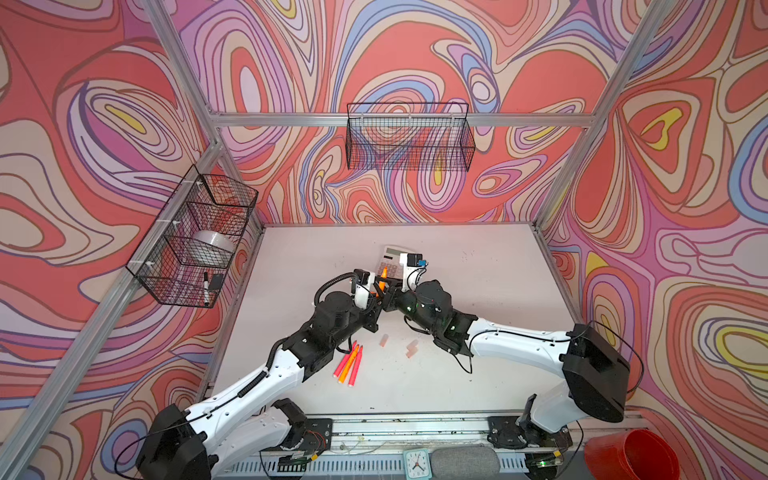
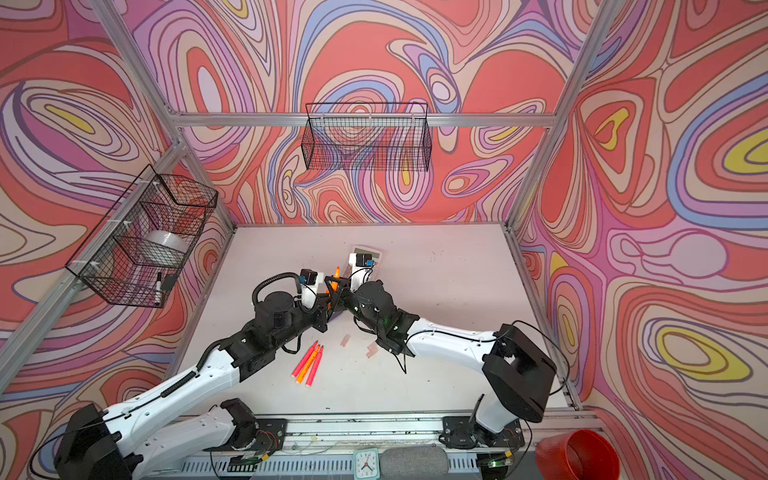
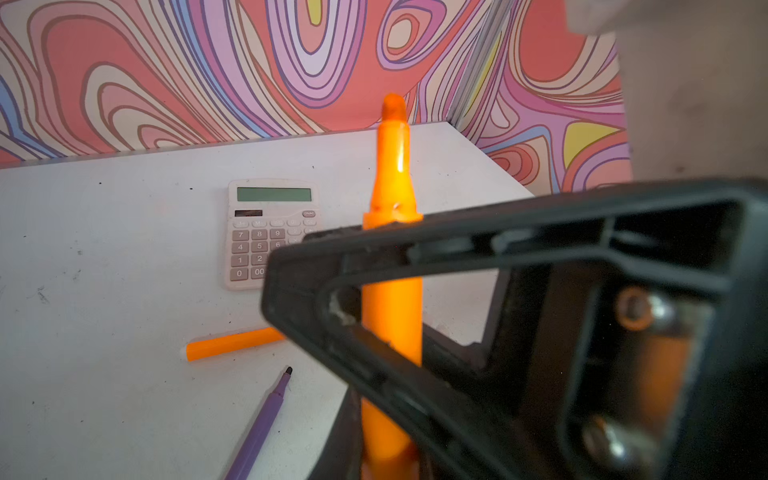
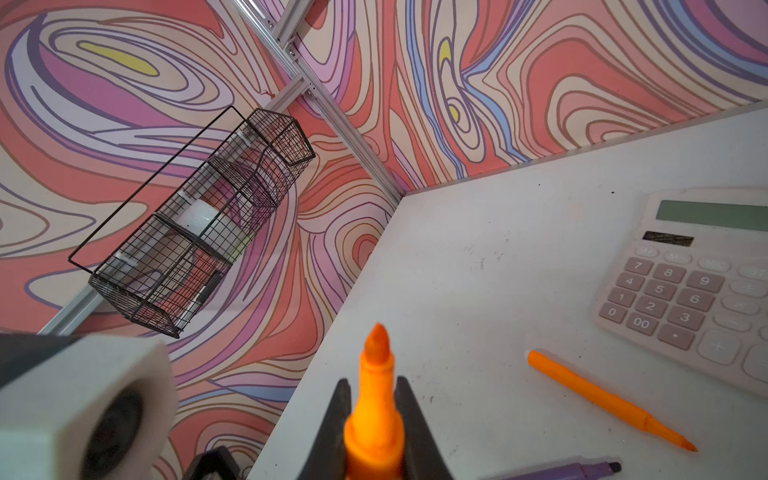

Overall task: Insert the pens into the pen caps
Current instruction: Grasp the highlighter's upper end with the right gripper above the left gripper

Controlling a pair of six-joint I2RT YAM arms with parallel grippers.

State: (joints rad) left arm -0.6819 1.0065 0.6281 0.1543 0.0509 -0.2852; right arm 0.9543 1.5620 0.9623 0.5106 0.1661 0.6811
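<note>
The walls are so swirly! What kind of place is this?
Probably a robot test booth: two robot arms mounted at a white table, boxed in by a metal frame and printed walls.

Orange pen (image 2: 337,273) tip-up; five loose pens (image 2: 308,365) and pale caps (image 2: 345,340) flat on table (image 2: 436,311).

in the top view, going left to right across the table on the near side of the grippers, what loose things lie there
three pens bundled together → single pen cap → two pen caps side by side
</note>
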